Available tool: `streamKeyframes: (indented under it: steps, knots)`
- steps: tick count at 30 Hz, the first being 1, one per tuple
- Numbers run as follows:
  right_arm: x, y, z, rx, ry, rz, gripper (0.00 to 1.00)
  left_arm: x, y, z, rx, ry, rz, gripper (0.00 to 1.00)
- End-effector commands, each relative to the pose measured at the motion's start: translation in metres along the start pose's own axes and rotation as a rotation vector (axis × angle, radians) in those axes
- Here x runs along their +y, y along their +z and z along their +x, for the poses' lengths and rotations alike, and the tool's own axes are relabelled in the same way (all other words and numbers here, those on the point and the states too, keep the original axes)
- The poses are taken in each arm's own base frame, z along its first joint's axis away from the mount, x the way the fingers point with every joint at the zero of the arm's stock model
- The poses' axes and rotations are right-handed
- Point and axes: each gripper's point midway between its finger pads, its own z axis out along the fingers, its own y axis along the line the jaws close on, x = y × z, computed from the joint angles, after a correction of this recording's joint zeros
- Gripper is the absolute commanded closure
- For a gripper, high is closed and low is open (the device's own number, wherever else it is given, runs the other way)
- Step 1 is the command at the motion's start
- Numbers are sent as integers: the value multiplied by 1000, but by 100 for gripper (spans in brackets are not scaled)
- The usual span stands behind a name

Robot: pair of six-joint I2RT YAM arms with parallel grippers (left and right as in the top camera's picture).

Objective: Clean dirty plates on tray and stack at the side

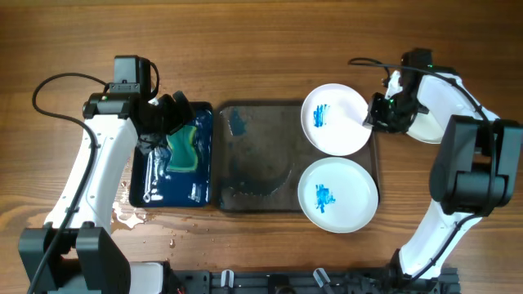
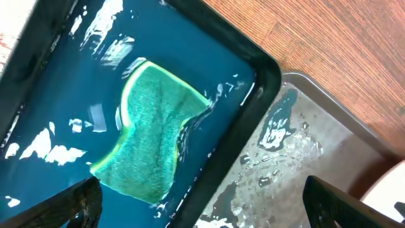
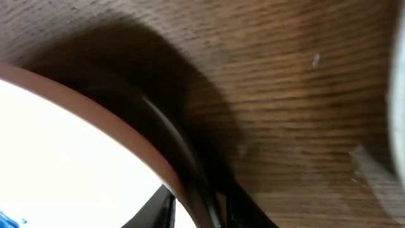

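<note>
Wood tabletop [image 1: 261, 49], tray [image 1: 261, 114] w/ 2 dirty plates [image 1: 335, 119]

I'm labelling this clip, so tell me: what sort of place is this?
Probably a robot lab bench staged as a dishwashing station, not a real kitchen: a wood-grain table, a green sponge in a water-filled dark blue tray, and paint-smeared white plates on a grey tray.

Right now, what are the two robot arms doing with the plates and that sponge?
The left tool hangs open over the green sponge in the wet blue tray. The right tool is at the rim of the far plate on the grey tray; I can't tell if it's gripping. A second blue-smeared plate sits nearer on that tray, and another plate lies on the table, half hidden by the right arm.
</note>
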Motion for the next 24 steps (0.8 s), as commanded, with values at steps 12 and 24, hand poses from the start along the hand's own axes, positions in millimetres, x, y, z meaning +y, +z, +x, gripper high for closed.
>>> streamKeyframes:
  steps: [12, 24]
  knots:
    - [10, -57, -6, -27, -34, 123, 48, -2, -2, 0, 3, 16, 1, 0]
    - [46, -11, 20, 9, -133, 63, 80, -2, -2, 0, 4, 15, 1, 1]
